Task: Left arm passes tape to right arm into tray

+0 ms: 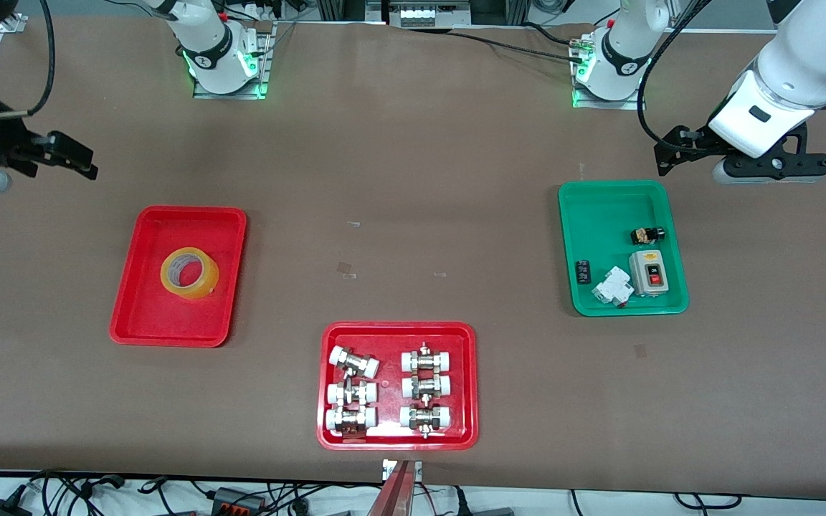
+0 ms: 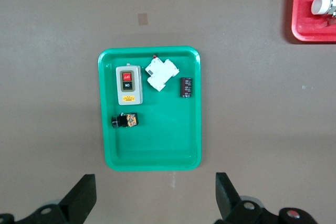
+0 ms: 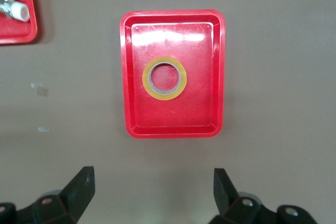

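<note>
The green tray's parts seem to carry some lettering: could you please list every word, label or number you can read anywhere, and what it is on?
"ON": black button of the grey switch box in the green tray.
Red button above it: white lettering, too blurred to read.
Yellow label below the buttons: too small.
White breaker, black component: nothing legible.
Tape: none.

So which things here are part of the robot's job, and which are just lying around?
Part of the job:
- tape, lying in the tray
- tray, the plain red one
- left gripper, fingers open, empty
- right gripper, fingers open, empty

Just lying around:
- green tray with a switch box, a white breaker and two small black parts
- red tray of fittings
</note>
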Controlling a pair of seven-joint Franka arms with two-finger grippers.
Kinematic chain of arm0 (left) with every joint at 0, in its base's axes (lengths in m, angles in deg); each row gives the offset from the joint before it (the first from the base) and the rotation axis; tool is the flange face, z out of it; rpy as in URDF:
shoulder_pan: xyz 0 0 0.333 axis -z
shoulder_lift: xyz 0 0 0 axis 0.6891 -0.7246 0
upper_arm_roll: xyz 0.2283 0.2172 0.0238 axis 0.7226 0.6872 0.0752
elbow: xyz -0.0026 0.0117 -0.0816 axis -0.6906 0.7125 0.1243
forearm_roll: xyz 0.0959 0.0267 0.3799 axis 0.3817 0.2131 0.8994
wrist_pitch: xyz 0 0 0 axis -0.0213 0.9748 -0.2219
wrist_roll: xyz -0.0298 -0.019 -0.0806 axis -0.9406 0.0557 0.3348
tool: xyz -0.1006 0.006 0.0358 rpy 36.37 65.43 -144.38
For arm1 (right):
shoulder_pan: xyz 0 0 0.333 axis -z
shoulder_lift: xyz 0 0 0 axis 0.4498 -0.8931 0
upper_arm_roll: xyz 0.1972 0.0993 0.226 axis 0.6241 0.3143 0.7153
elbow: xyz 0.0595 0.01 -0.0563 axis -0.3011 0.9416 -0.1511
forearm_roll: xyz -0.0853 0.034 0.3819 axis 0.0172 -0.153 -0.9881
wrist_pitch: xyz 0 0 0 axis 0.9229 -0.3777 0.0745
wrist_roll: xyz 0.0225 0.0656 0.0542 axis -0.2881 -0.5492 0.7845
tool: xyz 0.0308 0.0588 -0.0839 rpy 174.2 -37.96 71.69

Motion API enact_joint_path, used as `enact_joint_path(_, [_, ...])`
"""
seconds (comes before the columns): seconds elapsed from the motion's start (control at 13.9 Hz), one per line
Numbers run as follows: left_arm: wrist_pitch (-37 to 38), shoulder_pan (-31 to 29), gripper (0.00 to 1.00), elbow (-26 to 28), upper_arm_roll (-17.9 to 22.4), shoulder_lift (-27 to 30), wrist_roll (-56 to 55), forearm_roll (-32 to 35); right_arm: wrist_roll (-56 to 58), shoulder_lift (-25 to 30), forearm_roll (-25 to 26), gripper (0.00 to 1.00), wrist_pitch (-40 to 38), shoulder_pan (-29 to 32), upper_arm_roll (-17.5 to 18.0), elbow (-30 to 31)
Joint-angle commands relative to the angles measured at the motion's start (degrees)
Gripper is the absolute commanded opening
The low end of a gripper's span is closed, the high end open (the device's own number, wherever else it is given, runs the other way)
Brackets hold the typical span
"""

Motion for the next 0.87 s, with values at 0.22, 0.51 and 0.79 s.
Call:
enact_joint_path(0.22, [2.1,-0.6,1.0,-2.6,-0.1,-1.1,1.7,0.8,-1.0,-1.6,0.6,1.0,-2.0,-0.6,0.0,-5.9])
enact_joint_path(0.51, [2.0,-0.6,1.0,-2.7,-0.2,-1.5,1.4,0.9,-3.9,-1.6,0.3,1.0,-3.4,-0.8,0.0,-6.2])
enact_joint_path(0.79, [2.1,-0.7,1.0,-2.6,0.2,-1.7,1.0,0.9,-2.8,-1.8,0.2,1.0,-3.4,-0.5,-0.1,-6.6])
